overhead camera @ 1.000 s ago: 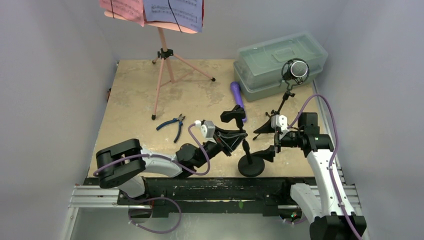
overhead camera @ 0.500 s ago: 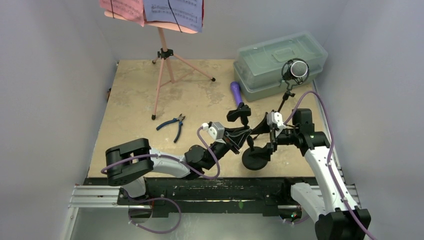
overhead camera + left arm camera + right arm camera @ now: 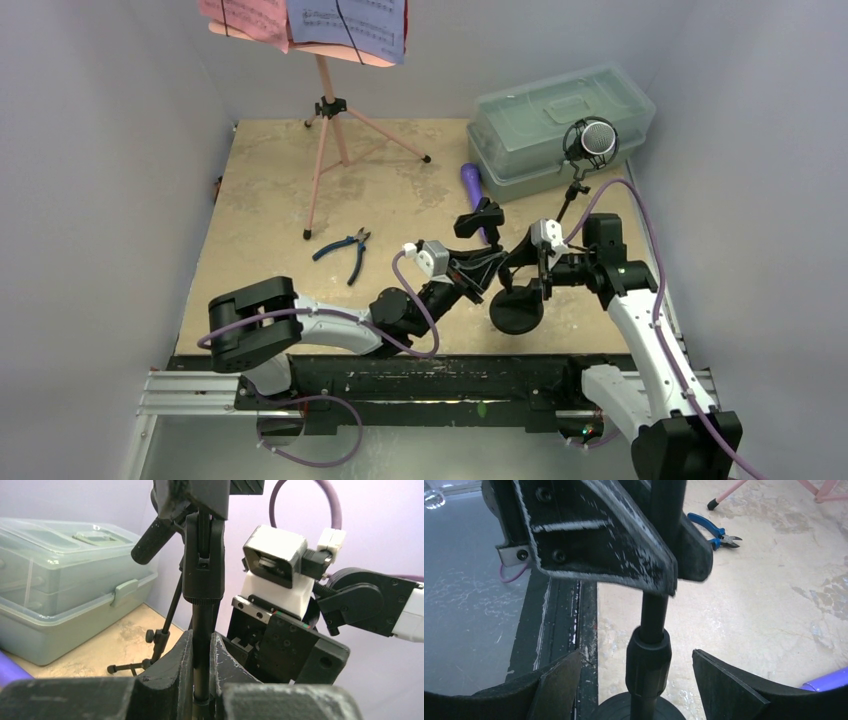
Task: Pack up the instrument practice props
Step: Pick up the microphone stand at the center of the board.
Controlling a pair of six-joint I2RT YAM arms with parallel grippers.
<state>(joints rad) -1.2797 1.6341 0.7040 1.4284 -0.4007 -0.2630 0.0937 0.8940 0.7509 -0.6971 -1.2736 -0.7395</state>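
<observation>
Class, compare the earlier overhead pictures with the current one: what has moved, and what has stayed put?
The black mic stand, clamped in the left gripper, has tipped and shifted away from the near edge, toward the right arm. The right gripper has barely moved but now straddles its pole, jaws open. The pink music rack, pliers, purple mic, box and silver-headed mic stayed put.

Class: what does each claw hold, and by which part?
Left claw clamps the black mic stand by its pole. Right claw is open astride the pole's lower collar, holding nothing.
</observation>
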